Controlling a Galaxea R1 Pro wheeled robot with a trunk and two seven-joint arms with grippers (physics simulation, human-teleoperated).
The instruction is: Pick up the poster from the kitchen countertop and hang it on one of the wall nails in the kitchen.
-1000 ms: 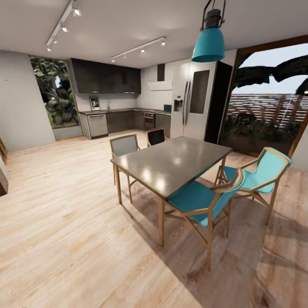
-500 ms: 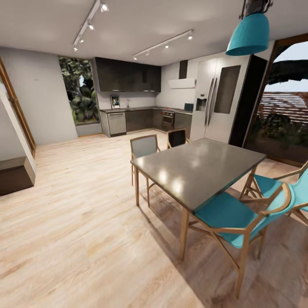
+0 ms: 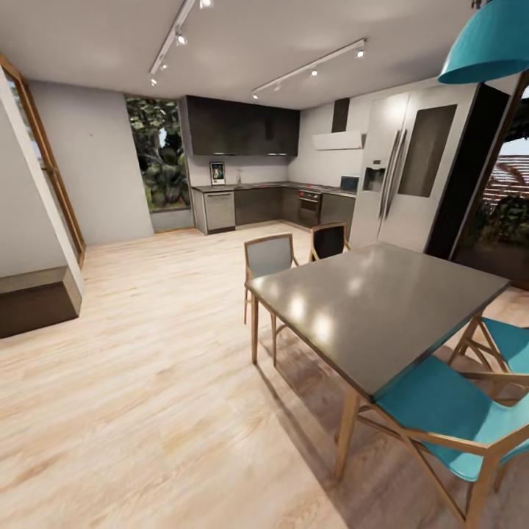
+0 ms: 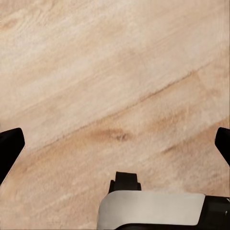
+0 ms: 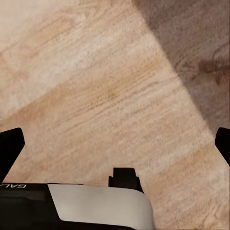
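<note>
**Robot in the dining area, poster far off on the kitchen counter**

From the head view, the poster (image 3: pixel 217 173) stood upright at the far end of the room, on the grey kitchen counter (image 3: pixel 257 186) and against the pale wall below the dark upper cabinets (image 3: pixel 241 128). It was too small to make out its artwork. A stainless dishwasher (image 3: pixel 220 211) sat just under it, and a window full of green foliage (image 3: pixel 163 153) lay beside the cabinets. Further along the far wall stood a tall silver refrigerator (image 3: pixel 400 176).

Nearer the camera, a grey dining table (image 3: pixel 382 305) stood on the light wooden floor (image 3: pixel 147 353), with a grey-backed chair (image 3: pixel 269 257) and a dark-backed chair (image 3: pixel 328 240) at its far side and a teal chair (image 3: pixel 448 411) at its near side. A teal pendant lamp (image 3: pixel 488 40) hung overhead.

In the left wrist view, the left gripper (image 4: pixel 115 143) was spread wide, its dark fingertips (image 4: pixel 9 146) at the picture's edges, with nothing between them but floor. In the right wrist view, the right gripper (image 5: pixel 115 143) was likewise wide open and empty, above floor crossed by a darker shadow (image 5: pixel 191 52).
</note>
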